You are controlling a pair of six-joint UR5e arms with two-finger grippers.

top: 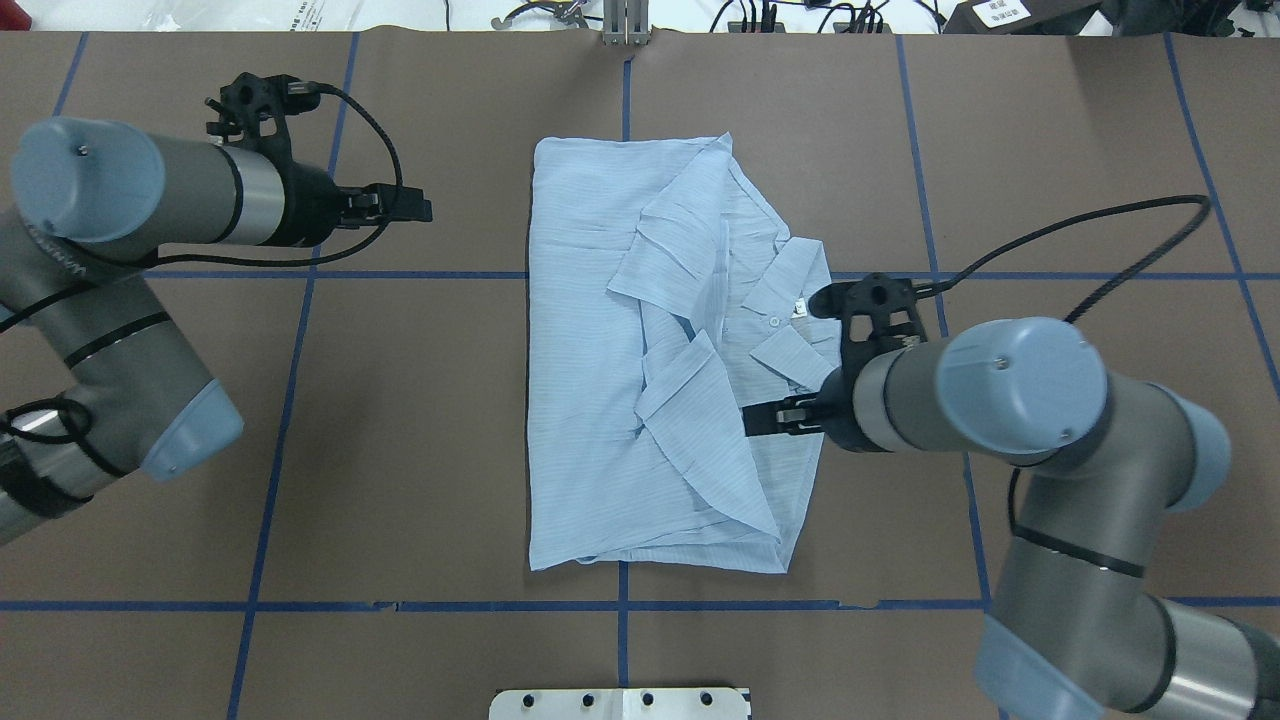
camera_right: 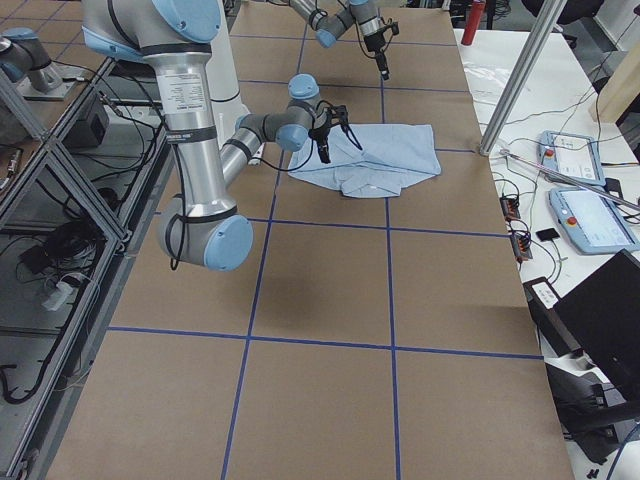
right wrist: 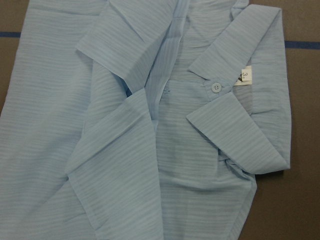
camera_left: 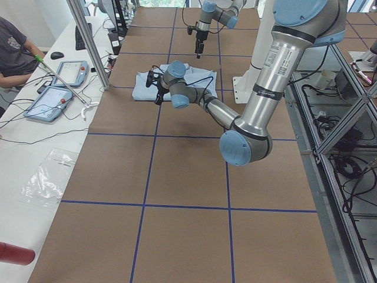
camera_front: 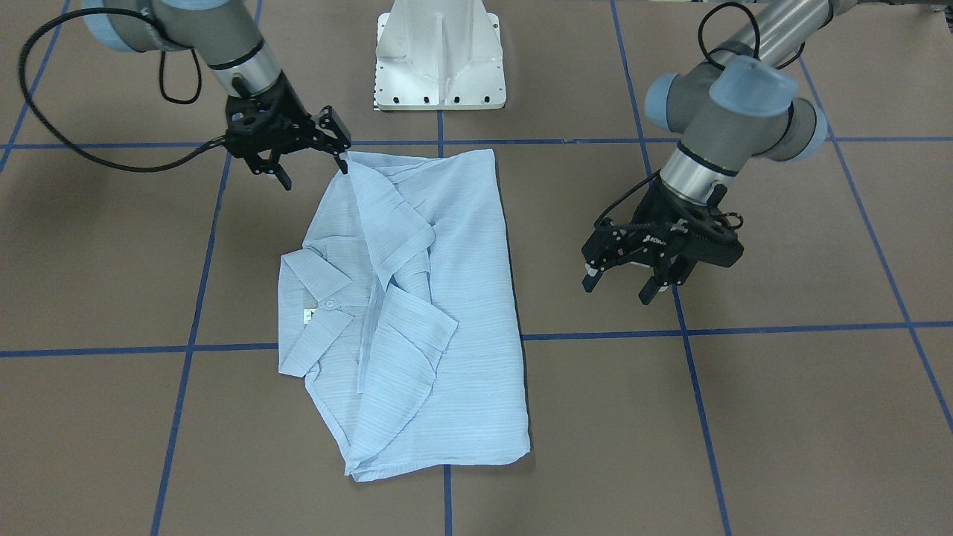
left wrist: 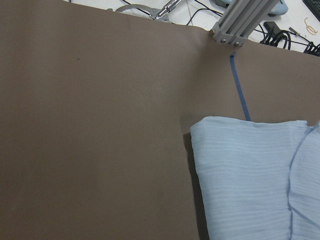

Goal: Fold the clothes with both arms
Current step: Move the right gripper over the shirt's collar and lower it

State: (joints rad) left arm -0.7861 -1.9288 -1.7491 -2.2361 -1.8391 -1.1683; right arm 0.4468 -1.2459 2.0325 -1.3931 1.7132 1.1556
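Observation:
The pale-blue striped shirt (camera_front: pixel 439 298) lies folded into a rectangle in the middle of the table, collar and a white button (camera_front: pixel 328 304) facing up, sleeves folded over the front. It also shows in the overhead view (top: pixel 590 350) and both wrist views (left wrist: pixel 250 175) (right wrist: pixel 125 150). My right gripper (camera_front: pixel 314 173) is open and empty, hovering at the shirt's corner nearest the base; in the overhead view (top: pixel 770 418) it is over the shirt's right part. My left gripper (camera_front: pixel 620 287) is open and empty above bare table, well off the shirt's other long edge (top: pixel 405 207).
The white pedestal base (camera_front: pixel 439 59) stands behind the shirt. Blue tape lines (camera_front: pixel 692 331) grid the brown table. Beyond the far edge are an aluminium post (camera_left: pixel 88 41), tablets (camera_left: pixel 59 88) and a seated person (camera_left: pixel 15 47).

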